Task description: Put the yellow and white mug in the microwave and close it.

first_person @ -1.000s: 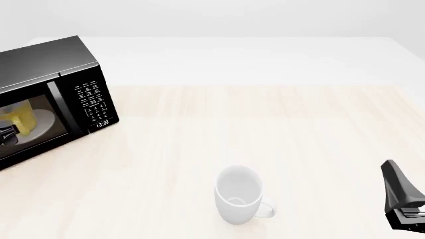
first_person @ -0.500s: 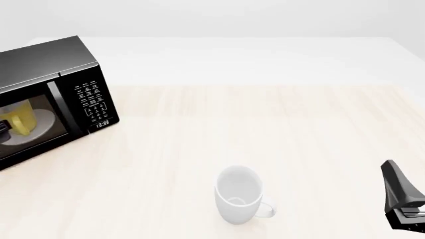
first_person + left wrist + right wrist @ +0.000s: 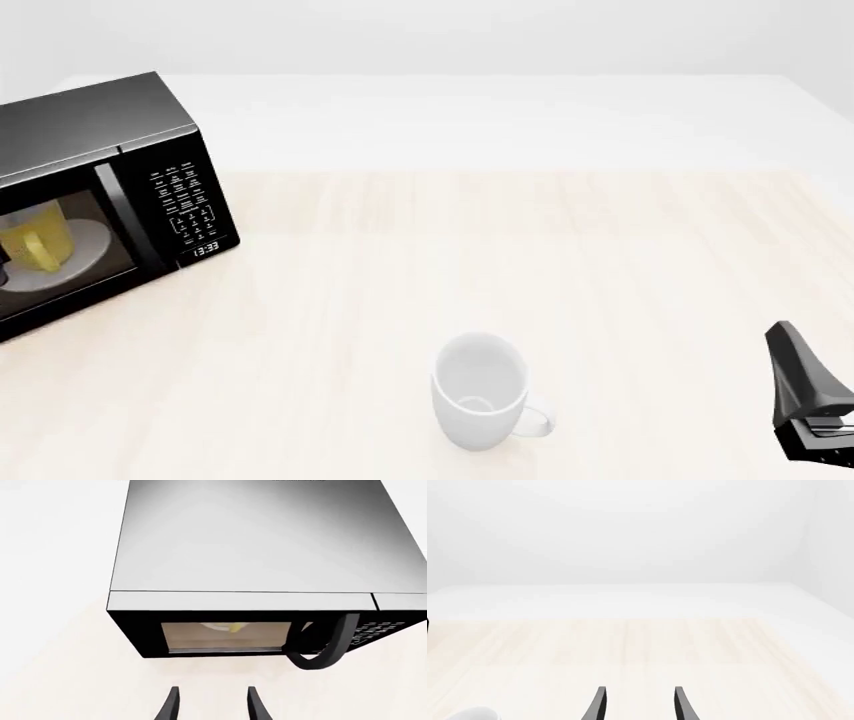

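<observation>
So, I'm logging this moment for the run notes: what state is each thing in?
yellow and white mug: upright inside the microwave.
microwave: door shut.
white mug: upright on the table, untouched.
left claw: open, holding nothing.
right claw: open, holding nothing.

A large all-white mug (image 3: 481, 391) stands upright on the pale wooden table (image 3: 561, 260), near the table's front edge and a little right of its middle, with bare wood all around it. Its handle (image 3: 535, 424) points toward the front right. In the right wrist view only a sliver of the white rim (image 3: 472, 714) shows at the frame's edge.
</observation>
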You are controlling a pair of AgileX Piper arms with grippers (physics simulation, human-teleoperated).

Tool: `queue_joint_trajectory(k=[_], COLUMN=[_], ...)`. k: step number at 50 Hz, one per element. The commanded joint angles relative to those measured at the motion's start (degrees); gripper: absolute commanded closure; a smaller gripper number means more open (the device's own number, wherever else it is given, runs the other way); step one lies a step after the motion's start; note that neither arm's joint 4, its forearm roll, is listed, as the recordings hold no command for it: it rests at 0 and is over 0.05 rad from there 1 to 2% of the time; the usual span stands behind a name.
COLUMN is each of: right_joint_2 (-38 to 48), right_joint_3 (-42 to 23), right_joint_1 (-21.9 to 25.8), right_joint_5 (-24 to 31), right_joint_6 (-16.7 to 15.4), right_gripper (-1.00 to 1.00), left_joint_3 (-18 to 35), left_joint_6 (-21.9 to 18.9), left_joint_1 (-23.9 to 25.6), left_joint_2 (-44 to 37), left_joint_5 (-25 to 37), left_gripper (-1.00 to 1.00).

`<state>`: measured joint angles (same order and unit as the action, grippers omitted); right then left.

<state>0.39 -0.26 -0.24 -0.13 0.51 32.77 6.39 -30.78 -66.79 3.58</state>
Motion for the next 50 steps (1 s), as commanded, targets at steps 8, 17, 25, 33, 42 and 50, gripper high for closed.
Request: queue_joint_trajectory(k=[8, 17, 25, 33, 42, 50], right_joint_2=[0.0, 0.0, 0.0, 0.0, 0.0, 0.0], right_joint_3=[0.0, 0.0, 0.0, 0.0, 0.0, 0.0], right_joint_1=[0.0, 0.0, 0.0, 0.0, 0.0, 0.0], right_joint_5=[0.0, 0.0, 0.0, 0.0, 0.0, 0.0], right_joint_6=[0.0, 0.0, 0.0, 0.0, 0.0, 0.0], right_gripper=[-1.0, -1.0, -1.0, -1.0, -1.0, -1.0], left_joint_3=[-1.4, -1.9, -2.2, -2.5, -3.1, -3.5], left_joint_6=[1.0, 1.6, 2.4, 2.4, 2.7, 2.9], left_joint_1=[-0.1, 0.1, 0.4, -0.2, 0.0, -0.3], left_joint_2=[4.9, 7.8, 10.5, 12.9, 16.5, 19.2], left_joint_5=[2.7, 4.5, 6.4, 7.6, 9.7, 11.4], left_gripper=[-1.0, -1.0, -1.0, -1.0, -1.0, -1.0])
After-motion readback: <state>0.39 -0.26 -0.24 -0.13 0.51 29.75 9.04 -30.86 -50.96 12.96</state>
